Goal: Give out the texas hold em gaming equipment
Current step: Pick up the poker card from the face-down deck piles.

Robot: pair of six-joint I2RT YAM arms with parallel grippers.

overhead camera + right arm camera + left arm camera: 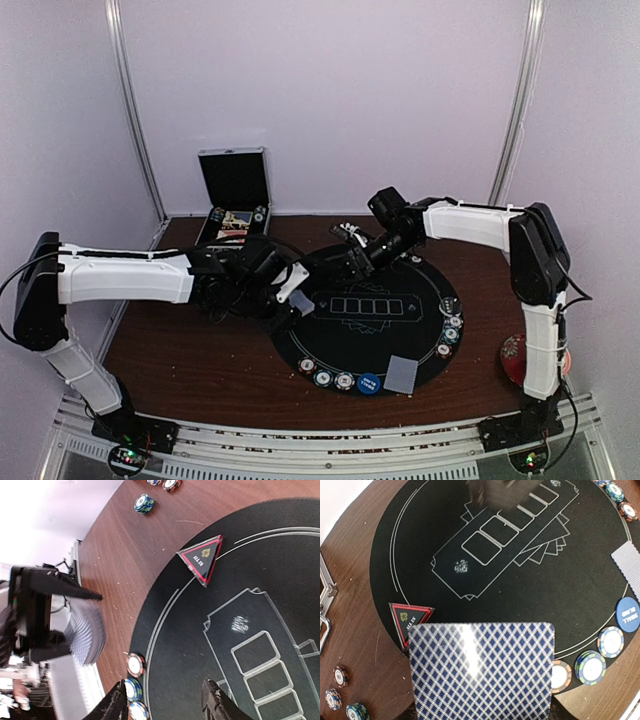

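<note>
Grips the card deck (481, 672) in left gripper (286, 292) at poker mat's (400, 338) left edge, apparently for dealing; holds right gripper (164, 690) parted, empty, nearby.

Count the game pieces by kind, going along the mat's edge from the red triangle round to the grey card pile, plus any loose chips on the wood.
Red triangle marker: 1
Chips on the mat's edge: 3
Blue disc: 1
Grey card pile: 1
Chips on the wood: 3
Total: 9
</note>
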